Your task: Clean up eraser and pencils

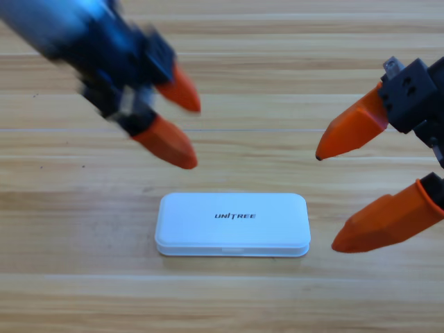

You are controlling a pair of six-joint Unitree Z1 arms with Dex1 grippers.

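Note:
A white case (232, 224) marked UNITREE lies shut on the wooden table, low in the middle of the high view. The eraser and both pencils are out of sight. My left gripper (189, 133) hangs above and to the left of the case, open, with nothing between its orange jaws. My right gripper (327, 201) sits at the right edge, just right of the case, open and empty, its jaws pointing left.
Bare wooden table (83, 291) surrounds the case on all sides. No other loose object shows.

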